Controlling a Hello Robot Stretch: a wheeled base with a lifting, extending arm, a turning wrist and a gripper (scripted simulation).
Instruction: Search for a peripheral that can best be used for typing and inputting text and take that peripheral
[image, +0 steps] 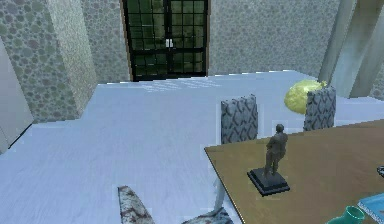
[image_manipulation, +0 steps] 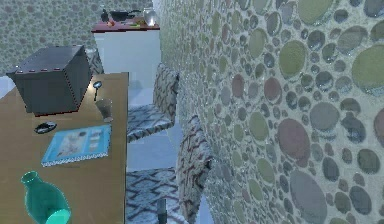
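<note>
In the forward view, one statue (image: 272, 160) is standing on a wooden table (image: 330, 160) at lower right, with two patterned chairs (image: 239, 118) sitting beyond it. In the arm side view, one dark box (image_manipulation: 50, 78) is resting at upper left. One teal bottle (image_manipulation: 42, 200) is standing at lower left, its contents unclear. One blue book (image_manipulation: 77, 145) is lying between them. Neither the jaws' state nor the keyboard's place can be told.
</note>
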